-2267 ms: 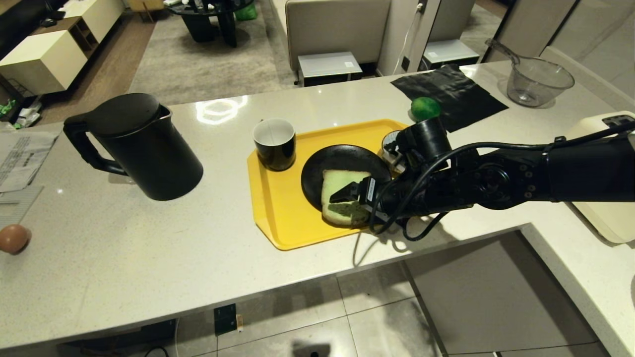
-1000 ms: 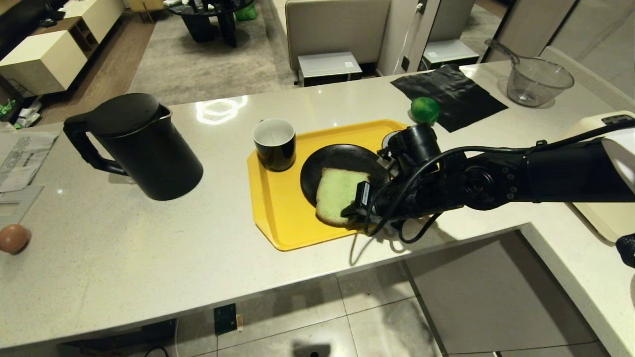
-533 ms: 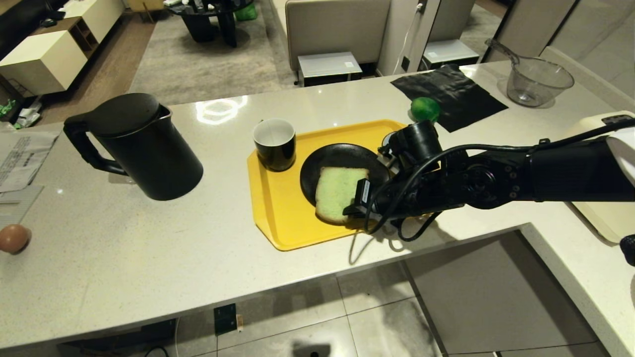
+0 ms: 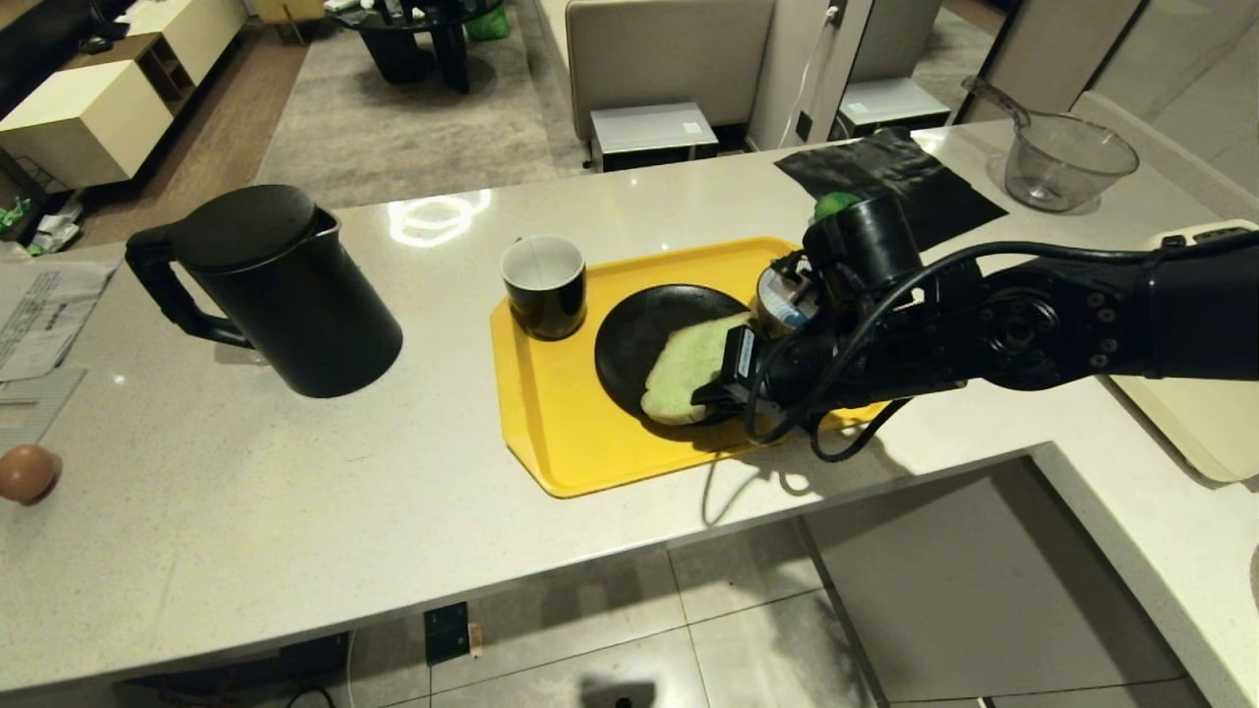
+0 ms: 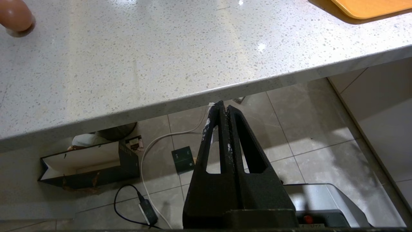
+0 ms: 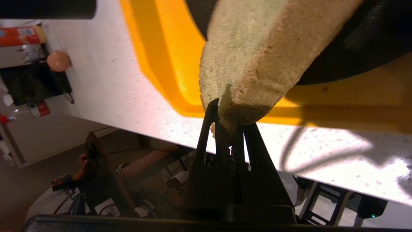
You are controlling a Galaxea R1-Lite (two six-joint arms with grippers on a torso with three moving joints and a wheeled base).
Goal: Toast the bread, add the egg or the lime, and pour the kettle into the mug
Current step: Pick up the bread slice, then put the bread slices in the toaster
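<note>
The pale green bread point(image 4: 681, 366) point(image 6: 257, 58) hangs tilted over the black plate point(image 4: 634, 344) on the yellow tray point(image 4: 551, 433). My right gripper point(image 4: 713, 395) point(image 6: 228, 117) is shut on the slice's near edge, which is squashed between the fingers. The black kettle point(image 4: 280, 290) stands at the left of the counter. The black mug point(image 4: 544, 285) sits on the tray's far left corner. The lime point(image 4: 829, 205) peeks out behind my right wrist. An egg point(image 4: 28, 474) point(image 5: 14, 14) lies at the far left. My left gripper point(image 5: 223, 108) is parked shut below the counter's edge.
A cream toaster point(image 4: 1205, 433) stands at the right edge. A glass bowl point(image 4: 1067, 162) and a black cloth point(image 4: 900, 187) lie at the back right. A small striped bowl point(image 4: 782, 295) is half hidden by my wrist. A person's arm point(image 6: 141, 161) shows below the counter.
My right gripper closed on the bread's near edge, then rose. The slice, flat before, is now tilted up off the plate.
</note>
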